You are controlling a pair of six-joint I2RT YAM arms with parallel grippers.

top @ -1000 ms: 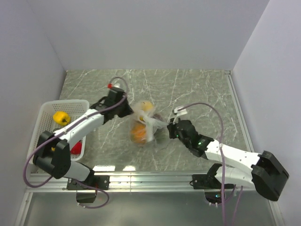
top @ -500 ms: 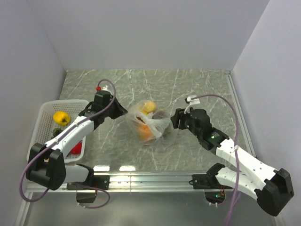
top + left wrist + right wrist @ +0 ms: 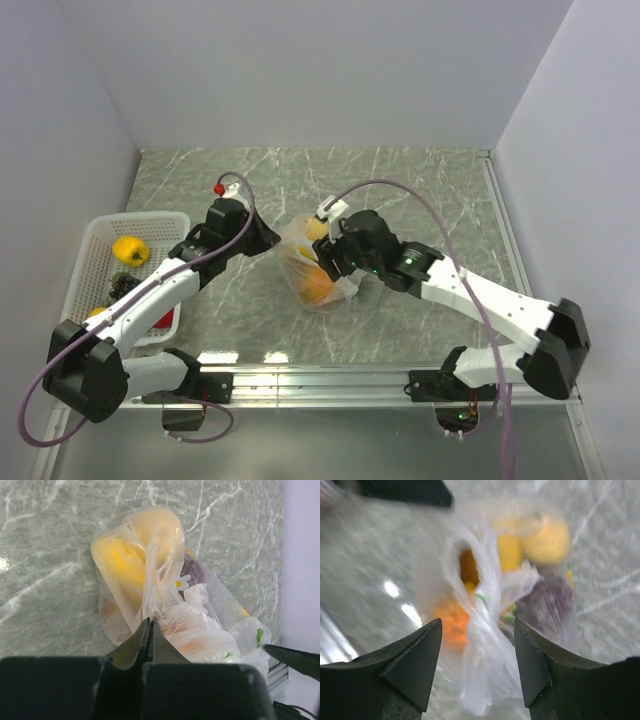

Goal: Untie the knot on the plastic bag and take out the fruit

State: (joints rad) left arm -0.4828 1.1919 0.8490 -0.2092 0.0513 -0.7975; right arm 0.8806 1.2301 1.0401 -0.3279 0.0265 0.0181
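Your left gripper [image 3: 150, 624] pinches the plastic bag [image 3: 210, 640]; grab the wrong film beneath your wide-spread right gripper [image 3: 477, 627] and it tears.

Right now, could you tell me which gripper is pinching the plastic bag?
The left gripper: shut on a fold of the plastic bag, while the right gripper hangs open over it.

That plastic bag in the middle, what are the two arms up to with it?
The left gripper is pinched shut on a fold of the clear plastic bag. The right gripper hangs over the bag with its jaws open, gripping nothing. A yellow fruit, an orange fruit and purple grapes all sit inside the bag.
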